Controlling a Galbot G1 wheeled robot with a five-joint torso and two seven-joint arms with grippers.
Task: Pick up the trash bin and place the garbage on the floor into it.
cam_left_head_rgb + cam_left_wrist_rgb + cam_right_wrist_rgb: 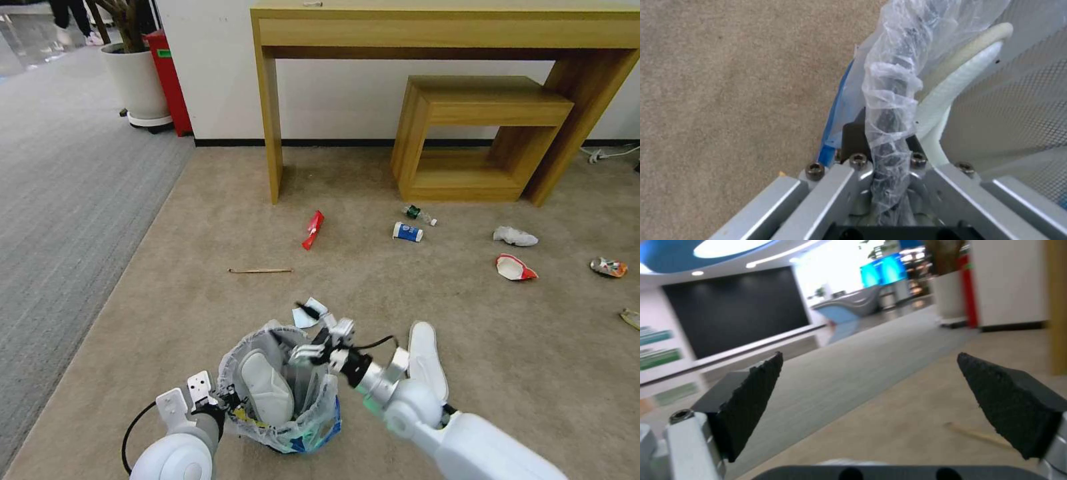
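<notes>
The trash bin (280, 400), black with a crinkly plastic liner, stands on the beige floor (200, 300) close in front of me. My left gripper (225, 400) (885, 140) is shut on its bagged rim. One white slipper (267, 388) (951, 90) lies inside the bin. My right gripper (293, 327) (882, 396) hovers open over the bin's far rim, holding nothing. Beside it lie a white paper scrap (317, 309) and the second slipper (427, 360). Farther off are a wooden stick (260, 271) (978, 435), a red wrapper (312, 230), a blue-white cup (407, 232) and a tiny bottle (419, 214).
A white tissue (515, 236), a red-white paper cup (515, 267) and a crushed can (608, 267) lie to the right. A wooden desk (440, 33) with a low stool (477, 137) under it stands by the wall. Grey ribbed carpet (67, 187) and a white planter (137, 83) lie on the left.
</notes>
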